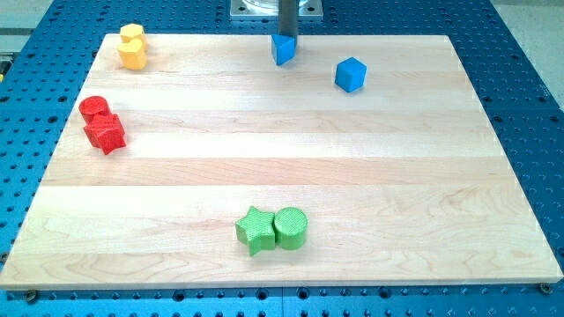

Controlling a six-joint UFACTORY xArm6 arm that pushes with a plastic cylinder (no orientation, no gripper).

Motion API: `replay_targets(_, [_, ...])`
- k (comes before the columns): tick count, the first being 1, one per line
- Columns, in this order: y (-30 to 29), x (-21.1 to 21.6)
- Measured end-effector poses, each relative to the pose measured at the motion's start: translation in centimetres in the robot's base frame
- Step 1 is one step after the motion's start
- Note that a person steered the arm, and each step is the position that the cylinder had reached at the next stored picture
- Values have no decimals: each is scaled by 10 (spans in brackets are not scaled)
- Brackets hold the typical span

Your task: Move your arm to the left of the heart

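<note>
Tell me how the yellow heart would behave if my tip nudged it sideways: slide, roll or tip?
The yellow heart looks squat with a flat base on the smooth wooden board, so it would likely slide rather than tip. Its lobed outline may make it rotate under an off-centre push. My tip is far to the view's right of it.

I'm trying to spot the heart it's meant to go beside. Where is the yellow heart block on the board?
The yellow heart sits in the board's top-left corner in the camera view, above the two red blocks. My tip is far to its right, at the blue block.

Yellow heart [131, 37]; board's top-left corner
</note>
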State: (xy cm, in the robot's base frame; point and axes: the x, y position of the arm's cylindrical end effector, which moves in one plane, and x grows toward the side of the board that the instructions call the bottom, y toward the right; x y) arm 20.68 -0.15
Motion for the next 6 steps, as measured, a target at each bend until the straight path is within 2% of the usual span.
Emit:
replay_targets(2, [-131,21])
replay_targets(3, [-211,110])
replay_targets(4, [-260,104])
replay_targets(5, [-279,29])
replay_targets(6, [-284,-15])
